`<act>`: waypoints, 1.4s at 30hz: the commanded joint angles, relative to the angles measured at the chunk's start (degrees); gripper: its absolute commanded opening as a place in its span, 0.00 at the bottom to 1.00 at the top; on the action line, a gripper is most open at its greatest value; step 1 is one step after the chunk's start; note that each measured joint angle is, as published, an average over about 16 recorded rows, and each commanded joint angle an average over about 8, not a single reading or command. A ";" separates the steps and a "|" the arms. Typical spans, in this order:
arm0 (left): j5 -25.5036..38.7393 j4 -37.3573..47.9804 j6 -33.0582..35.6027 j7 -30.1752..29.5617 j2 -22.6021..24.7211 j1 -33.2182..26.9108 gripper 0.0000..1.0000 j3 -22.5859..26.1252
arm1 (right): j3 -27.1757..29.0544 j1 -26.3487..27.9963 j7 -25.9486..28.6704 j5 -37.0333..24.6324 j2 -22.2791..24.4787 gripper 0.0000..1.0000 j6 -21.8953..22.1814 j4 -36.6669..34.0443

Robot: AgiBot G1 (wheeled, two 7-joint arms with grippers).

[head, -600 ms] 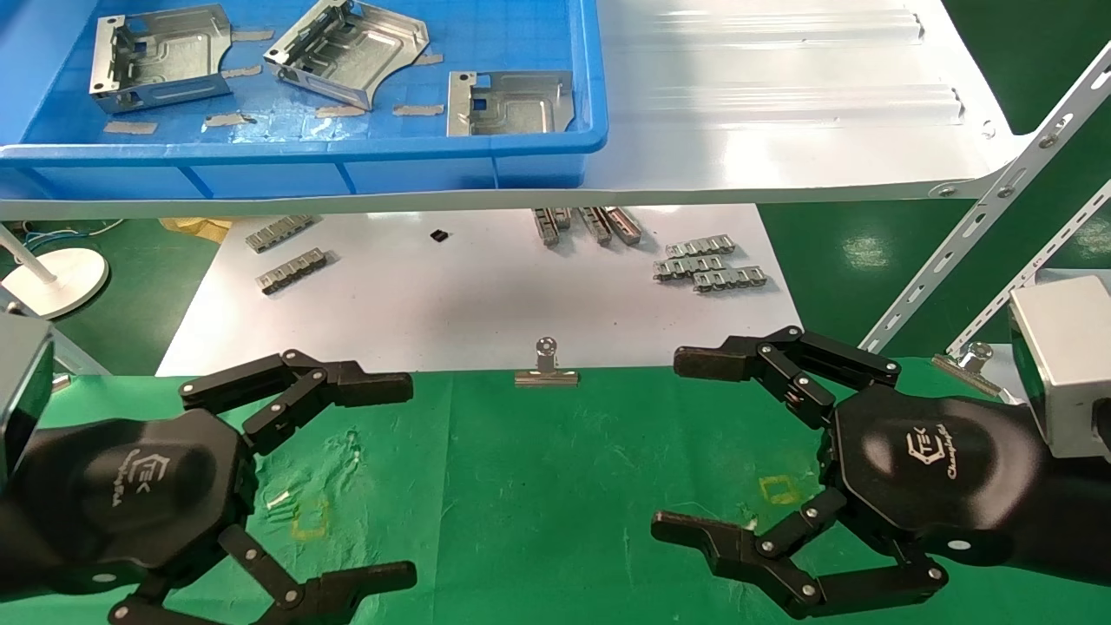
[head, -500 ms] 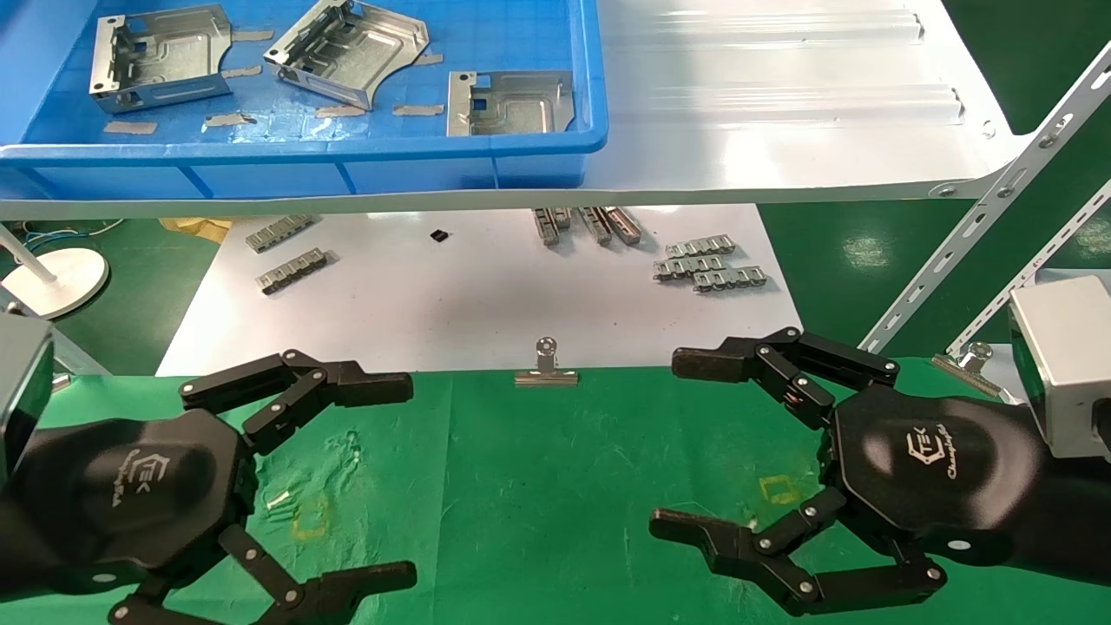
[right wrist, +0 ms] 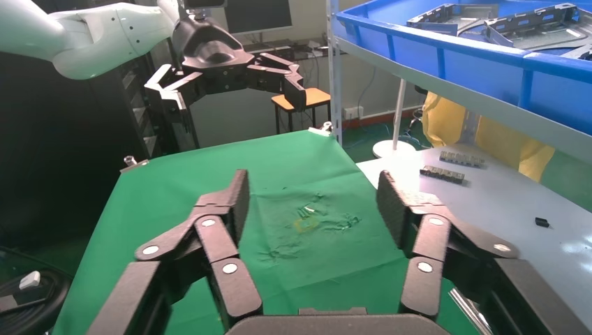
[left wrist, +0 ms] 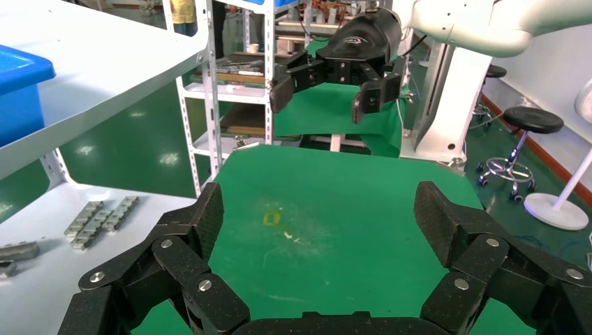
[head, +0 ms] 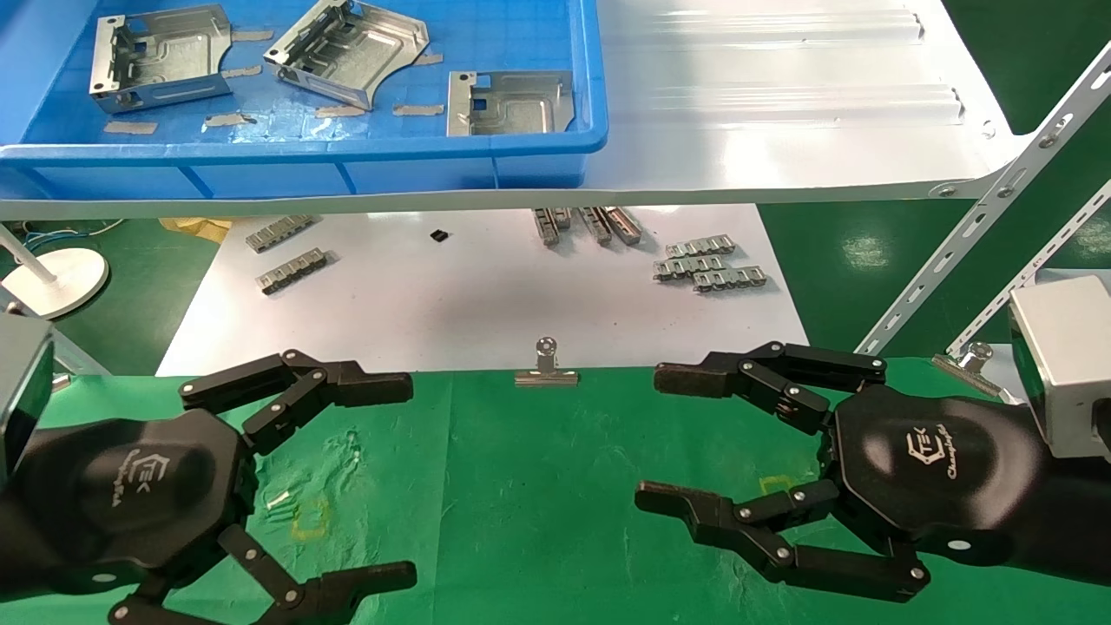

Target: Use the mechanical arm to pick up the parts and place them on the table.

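Both black jointed grippers, left (head: 382, 473) and right (head: 673, 438), open, empty | shiny silver sheet-metal brackets (head: 347, 50) untouched | we should lift high, clearing blue plastic tray rim (head: 304, 149).

Around you the floor (head: 855, 252) was glossy green, catching pale glare. At your ten o'clock a white round lamp base (head: 54, 279) stood on it. Perforated white shelf struts (head: 998, 195) slanted up at two o'clock. The left wrist view showed a black stool (left wrist: 532, 121) on a chrome base beside a white pedestal (left wrist: 556, 211).
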 commanded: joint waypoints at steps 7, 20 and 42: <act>0.00 0.00 0.00 0.00 0.00 0.00 1.00 0.00 | 0.00 0.00 0.00 0.00 0.00 0.00 0.00 0.00; 0.00 0.00 0.00 0.00 0.00 0.00 1.00 0.00 | 0.00 0.00 0.00 0.00 0.00 0.00 0.00 0.00; 2.48 1.58 -5.25 -3.55 1.01 -6.99 1.00 -0.13 | 0.00 0.00 0.00 0.00 0.00 0.00 0.00 0.00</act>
